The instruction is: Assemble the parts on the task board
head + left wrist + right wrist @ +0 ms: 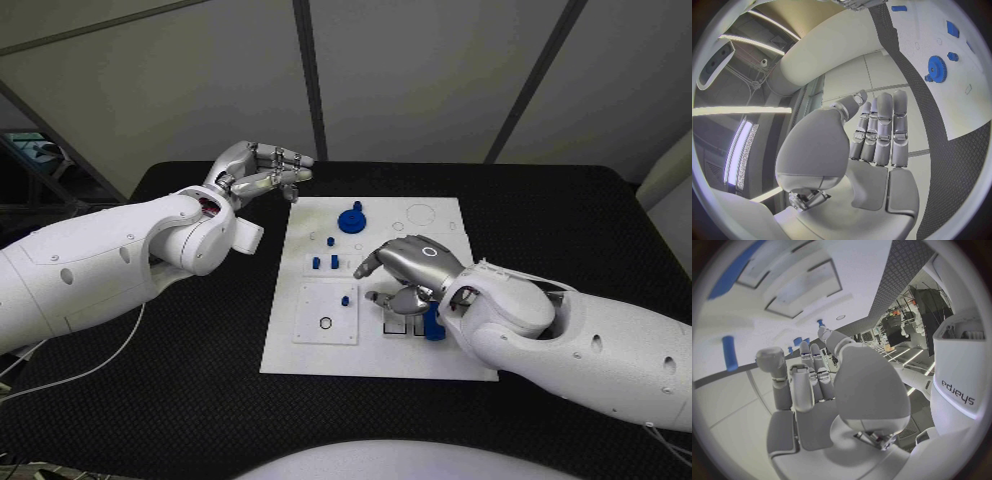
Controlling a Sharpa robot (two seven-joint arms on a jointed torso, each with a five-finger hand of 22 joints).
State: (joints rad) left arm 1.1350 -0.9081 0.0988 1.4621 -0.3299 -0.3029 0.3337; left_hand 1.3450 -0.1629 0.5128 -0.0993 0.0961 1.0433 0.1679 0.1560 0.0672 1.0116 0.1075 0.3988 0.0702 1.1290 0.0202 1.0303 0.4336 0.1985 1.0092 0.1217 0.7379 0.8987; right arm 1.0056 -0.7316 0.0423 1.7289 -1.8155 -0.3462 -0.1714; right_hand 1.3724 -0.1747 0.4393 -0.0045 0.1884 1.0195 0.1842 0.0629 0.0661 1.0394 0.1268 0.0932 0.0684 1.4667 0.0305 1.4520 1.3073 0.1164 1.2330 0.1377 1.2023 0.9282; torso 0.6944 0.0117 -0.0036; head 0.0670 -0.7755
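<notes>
Overhead, a white task board (378, 340) lies in the middle of a black table (577, 220). On the board's far part sits a blue gear (352, 217), with small blue pegs (330, 261) nearer the middle. The left hand (260, 172) is raised off the board's far left corner, fingers curled inward, holding nothing. The right hand (408, 268) hangs above the board's near right part, beside an upright blue piece (433, 322); whether it grips anything cannot be told.

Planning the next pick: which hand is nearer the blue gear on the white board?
Roughly even, the left slightly nearer. The left hand hovers off the task board's far left corner, fingers curled, holding nothing. The right hand hangs over the board's middle, nearer the robot than the blue gear.
</notes>
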